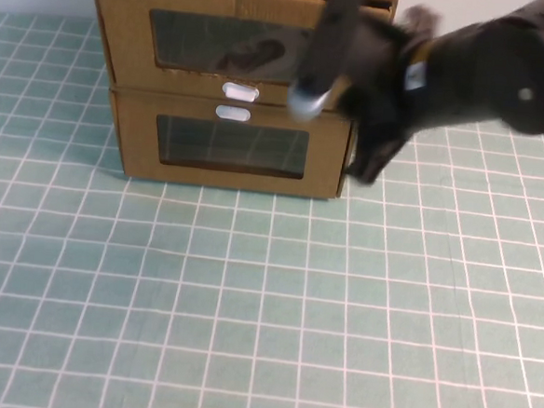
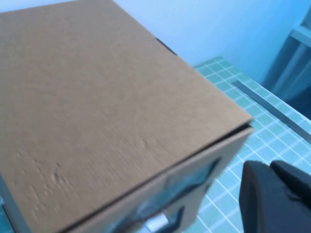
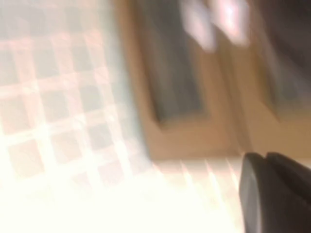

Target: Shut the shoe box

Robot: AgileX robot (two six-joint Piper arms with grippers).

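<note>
The shoe box (image 1: 125,35) sits atop its twin (image 1: 136,138) on the tabletop (image 1: 246,305) and looks nearly shut, perhaps needing a last push. My right gripper (image 1: 368,164) is at the stack's front right corner and my left gripper (image 2: 272,199) is above the lid. Both are closed.

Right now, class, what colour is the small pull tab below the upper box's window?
White, on the pull tab of the brown shoe box; the high view shows it best.

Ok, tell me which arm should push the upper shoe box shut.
Right, probably: the right gripper hangs at the front of the shoe box, near its right edge; the left gripper hovers over its top.
</note>
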